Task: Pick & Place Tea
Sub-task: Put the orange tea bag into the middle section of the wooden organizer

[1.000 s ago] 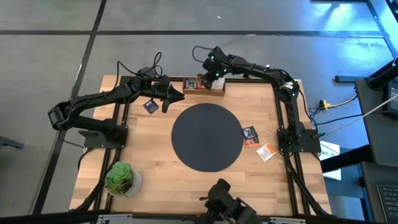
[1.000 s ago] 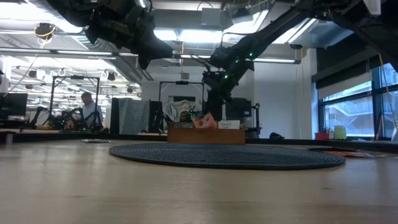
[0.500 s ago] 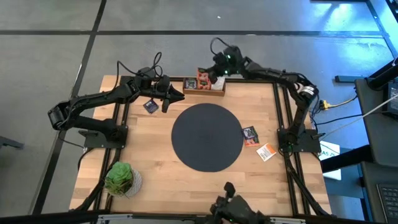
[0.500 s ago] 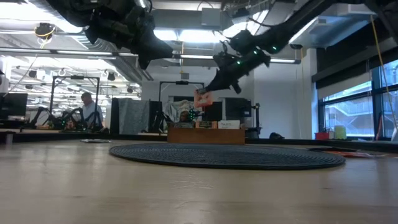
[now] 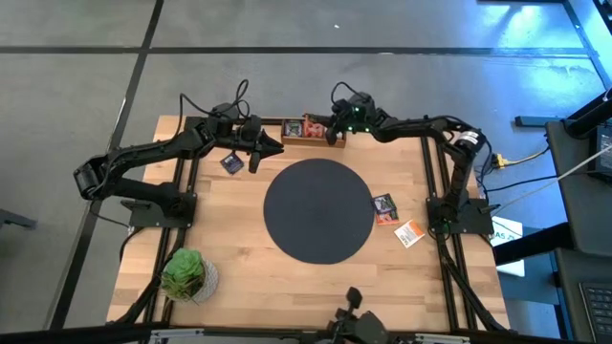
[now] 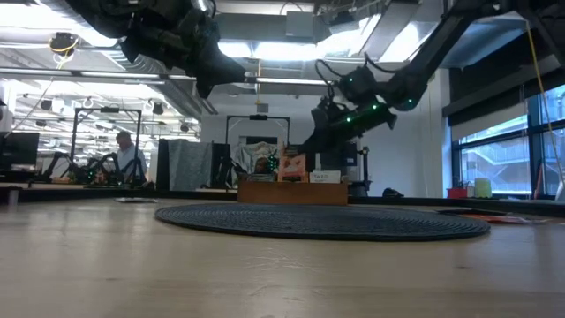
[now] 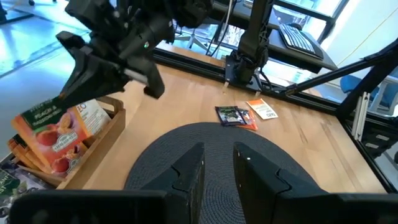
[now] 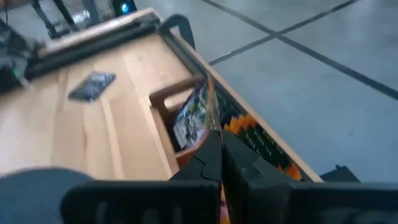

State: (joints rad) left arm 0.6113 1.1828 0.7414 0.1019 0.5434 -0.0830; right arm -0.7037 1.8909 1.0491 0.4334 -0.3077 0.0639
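My right gripper (image 5: 330, 125) is at the wooden box (image 5: 314, 134) on the table's far edge, shut on an orange tea packet (image 7: 58, 133) that stands tilted in the box among other packets. My left gripper (image 5: 265, 148) hangs open above the table left of the box, past the far left rim of the black round mat (image 5: 318, 210), and holds nothing. A dark packet (image 5: 230, 162) lies flat on the wood beside it. Another dark packet (image 5: 384, 205) and an orange-and-white one (image 5: 409, 232) lie flat to the right of the mat. My right gripper pinches the orange packet by its upper edge (image 7: 62, 109) between the two shut fingers (image 8: 211, 157). It comes slanting down from the table's right. The packet hangs tilted below the fingers, with its lower part down inside the wooden box (image 6: 291, 192).
A green leafy plant (image 5: 185, 273) sits at the table's near left corner. Black frame rails (image 5: 432, 182) run along both sides of the table. Bare wood lies around the mat. A person (image 6: 126, 157) stands far off in the room behind.
My right gripper lifted the orange packet clear above the box, then came back down, and the packet now stands in the box again. It stayed shut on the packet throughout, and its forearm swung lower and toward the table's right.
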